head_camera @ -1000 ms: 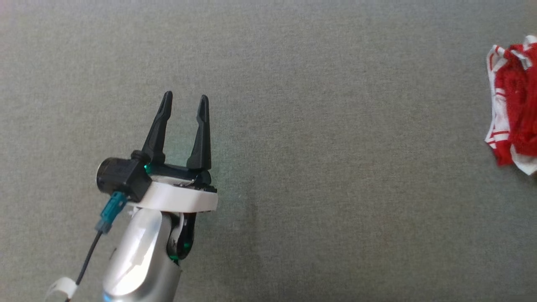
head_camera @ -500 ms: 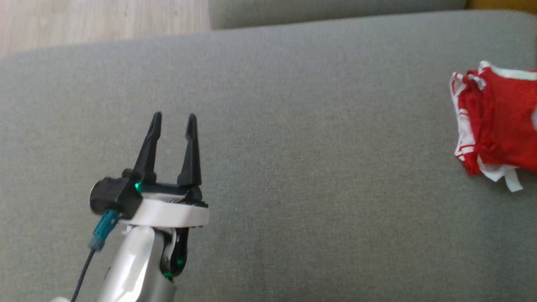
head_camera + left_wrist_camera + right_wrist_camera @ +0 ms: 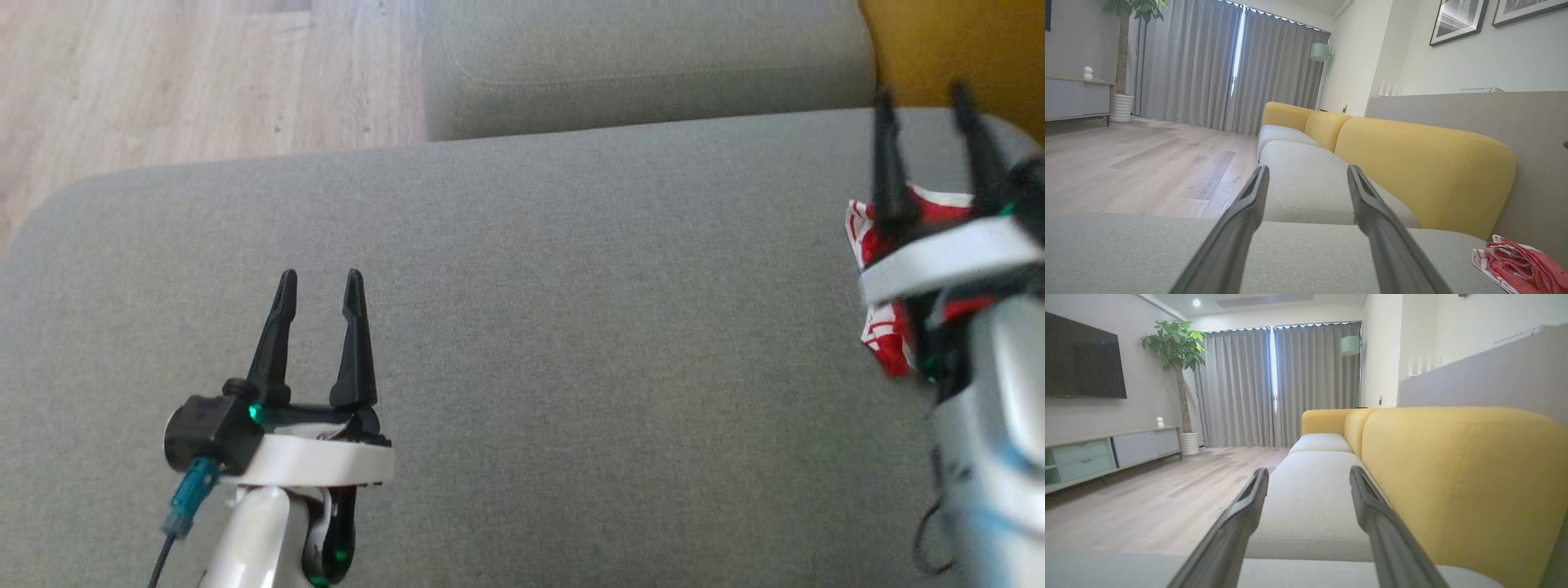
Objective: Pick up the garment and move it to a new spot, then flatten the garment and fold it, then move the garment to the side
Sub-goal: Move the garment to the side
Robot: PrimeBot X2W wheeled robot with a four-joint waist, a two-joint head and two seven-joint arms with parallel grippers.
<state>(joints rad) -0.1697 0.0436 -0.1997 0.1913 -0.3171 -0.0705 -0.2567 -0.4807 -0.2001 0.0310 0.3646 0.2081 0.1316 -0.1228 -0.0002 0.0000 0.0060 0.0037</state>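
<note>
The garment (image 3: 878, 335) is a red and white bundle lying at the right end of the grey sofa seat (image 3: 571, 327); the left wrist view has the garment (image 3: 1519, 265) at its lower right. My right gripper (image 3: 922, 98) hovers over it, open and empty, its wrist covering most of the cloth. Far to the left, above bare cushion, my left gripper (image 3: 318, 282) is open with nothing between its fingers. In each wrist view the dark fingers (image 3: 1241, 228) (image 3: 1237, 526) stand apart above the cushion.
A second grey seat cushion (image 3: 645, 65) lies beyond this one. Yellow backrests (image 3: 1421, 171) run along the right side. Wooden floor (image 3: 163, 82) lies past the seat's far left edge. A plant (image 3: 1175, 347) and a low cabinet (image 3: 1106, 453) stand across the room.
The head camera has tilted up, bringing the floor and the far cushion into view. My right gripper has come into the picture above the garment. The left gripper stays open.
</note>
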